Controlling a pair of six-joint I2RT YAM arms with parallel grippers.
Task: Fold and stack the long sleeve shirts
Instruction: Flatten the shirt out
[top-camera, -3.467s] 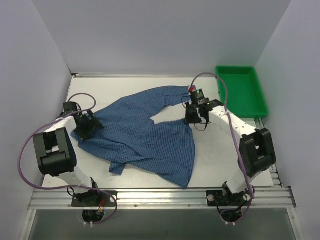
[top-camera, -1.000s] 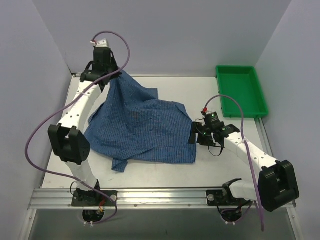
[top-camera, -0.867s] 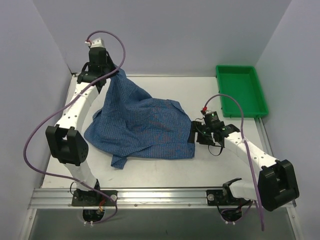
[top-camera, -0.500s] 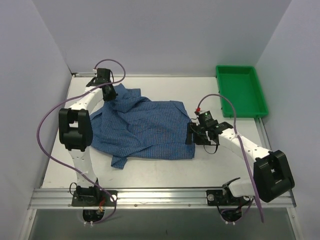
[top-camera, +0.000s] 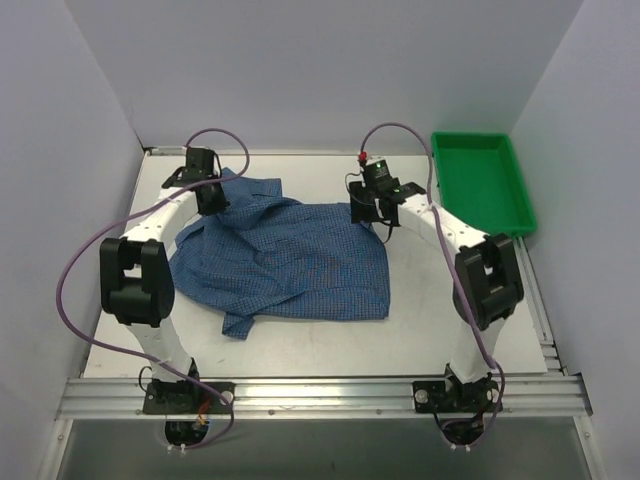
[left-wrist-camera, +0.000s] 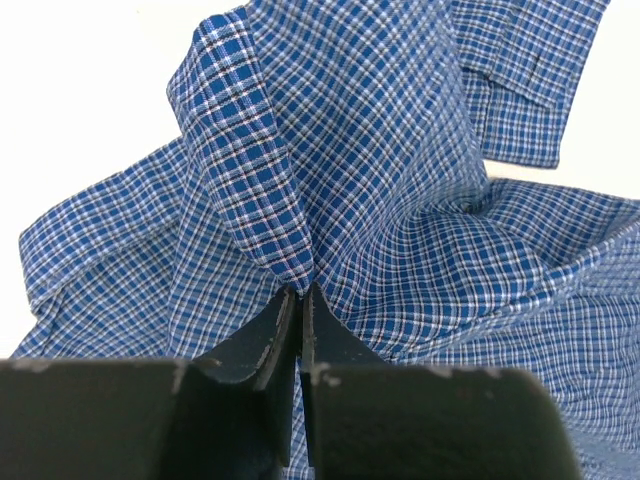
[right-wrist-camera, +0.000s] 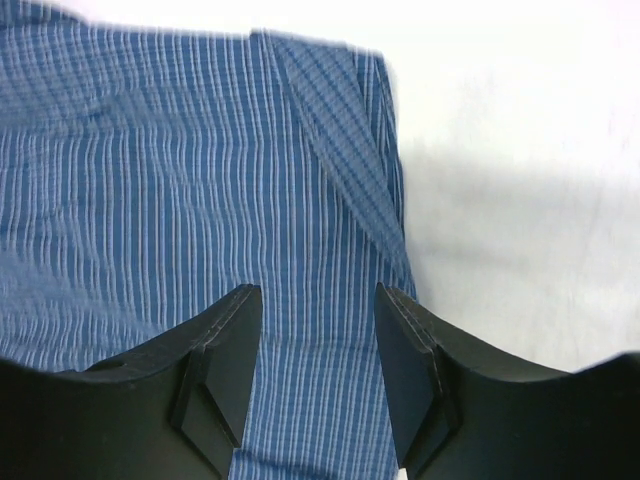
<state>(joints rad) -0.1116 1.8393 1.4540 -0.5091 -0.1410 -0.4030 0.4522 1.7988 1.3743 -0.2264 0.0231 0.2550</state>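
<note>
Blue checked shirt (top-camera: 285, 255) is laid rumpled on the table (top-camera: 450, 310). A raised fold is pinched tight by the left end effector (left-wrist-camera: 298, 300), probably for spreading. Over the far right corner the right end effector (right-wrist-camera: 318, 300) is held agape, nothing grasped.

We see a green plastic tray (top-camera: 482, 185) lying flat at the far right corner of the white table (top-camera: 300, 345), its long side running along the table's right edge. A pale grey back wall (top-camera: 320, 70) closes the table in behind, with matching side walls to left and right. A ribbed aluminium rail (top-camera: 330, 396) runs across the near edge.
</note>
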